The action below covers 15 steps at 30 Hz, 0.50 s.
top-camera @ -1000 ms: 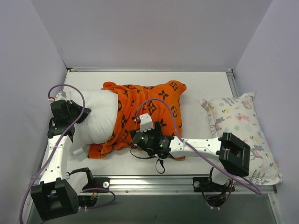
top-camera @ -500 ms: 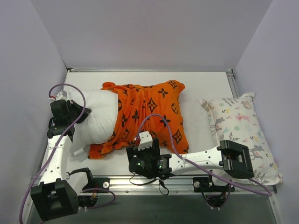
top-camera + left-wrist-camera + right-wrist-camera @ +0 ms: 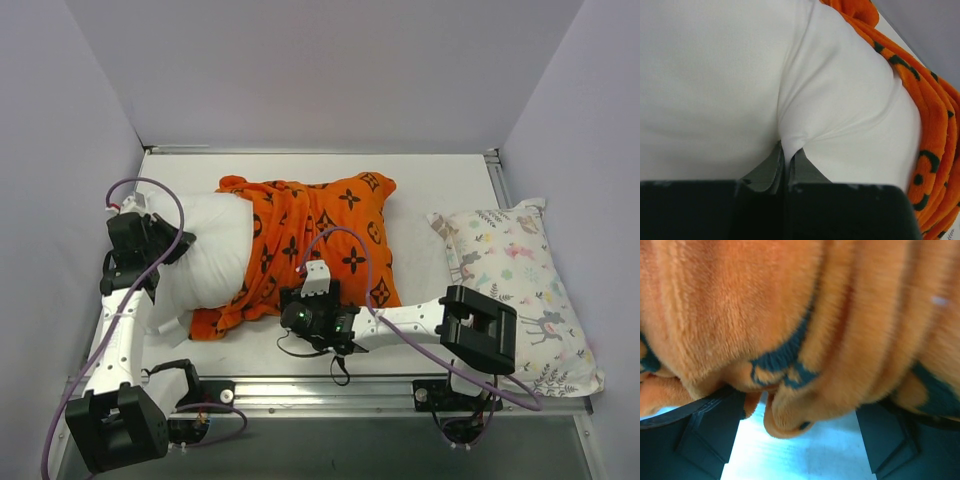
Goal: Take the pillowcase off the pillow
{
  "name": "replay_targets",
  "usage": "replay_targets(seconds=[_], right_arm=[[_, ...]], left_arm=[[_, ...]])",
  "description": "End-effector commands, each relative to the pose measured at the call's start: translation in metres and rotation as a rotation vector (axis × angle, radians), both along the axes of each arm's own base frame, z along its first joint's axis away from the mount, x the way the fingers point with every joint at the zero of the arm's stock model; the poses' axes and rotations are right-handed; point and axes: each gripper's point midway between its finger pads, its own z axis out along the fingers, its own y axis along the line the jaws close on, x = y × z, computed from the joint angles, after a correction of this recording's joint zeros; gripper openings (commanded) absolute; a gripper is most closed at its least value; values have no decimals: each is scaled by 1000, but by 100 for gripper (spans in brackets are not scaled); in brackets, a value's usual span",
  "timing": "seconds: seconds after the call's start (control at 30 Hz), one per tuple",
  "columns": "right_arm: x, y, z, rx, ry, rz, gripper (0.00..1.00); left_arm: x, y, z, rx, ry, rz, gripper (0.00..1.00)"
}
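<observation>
In the top view the pillow point(image 3: 205, 255) lay on the table point(image 3: 430, 190) at centre left, its right part inside the pillowcase point(image 3: 325, 230), which reached to mid-frame. A second pillow point(image 3: 515, 280) lay at the right edge, well apart. The left gripper point(image 3: 784, 150) sat at the pillow's left end, a fold pinched between its fingers. The right gripper point(image 3: 797, 427) straddled the pillowcase's lower edge, just below mid-frame.

The pillowcase point(image 3: 320, 240), fuzzy bright orange cloth printed with black flower, star and circle motifs, lay rumpled in long folds at the middle of the table point(image 3: 440, 175), still covering the right part of the pillow point(image 3: 205, 255). The pillow, plain white and soft, stuck out of the case's left opening, roughly half bare, its cloth creased toward a pinched point at the left end.
</observation>
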Motion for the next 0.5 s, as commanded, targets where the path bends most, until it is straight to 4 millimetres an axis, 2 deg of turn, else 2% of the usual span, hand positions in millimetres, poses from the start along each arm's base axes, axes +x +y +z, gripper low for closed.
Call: replay_targets(seconds=[0.0, 0.07, 0.1, 0.13, 0.17, 0.23, 0.27, 0.3, 0.33, 0.4, 0.43, 0.47], right_arm=[[7, 17, 1, 29, -18, 17, 77], [9, 18, 2, 25, -29, 11, 52], [10, 17, 3, 25, -31, 9, 19], [11, 16, 7, 31, -37, 6, 4], [18, 16, 19, 51, -47, -4, 0], [23, 20, 36, 89, -34, 22, 0], [36, 24, 65, 129, -57, 26, 0], [38, 27, 79, 139, -58, 45, 0], [40, 25, 89, 115, -60, 50, 0], [50, 30, 132, 131, -112, 64, 0], [51, 27, 138, 111, -110, 69, 0], [54, 26, 148, 117, -116, 71, 0]], left_arm=[[-7, -8, 9, 17, 21, -65, 1], [-11, -13, 20, 48, 5, -105, 22], [-13, -17, 24, 60, -4, -126, 34], [-15, -19, 29, 90, -17, -147, 48], [-21, -22, 37, 109, -30, -159, 66], [-27, -29, 44, 152, -47, -174, 76], [-32, -31, 52, 163, -60, -175, 81], [-36, -37, 54, 169, -59, -188, 82], [-39, -31, 56, 192, -51, -144, 83], [-53, -28, 59, 205, -41, -103, 84], [-59, -37, 59, 193, -42, -111, 86], [-69, -32, 60, 198, -42, -72, 86]])
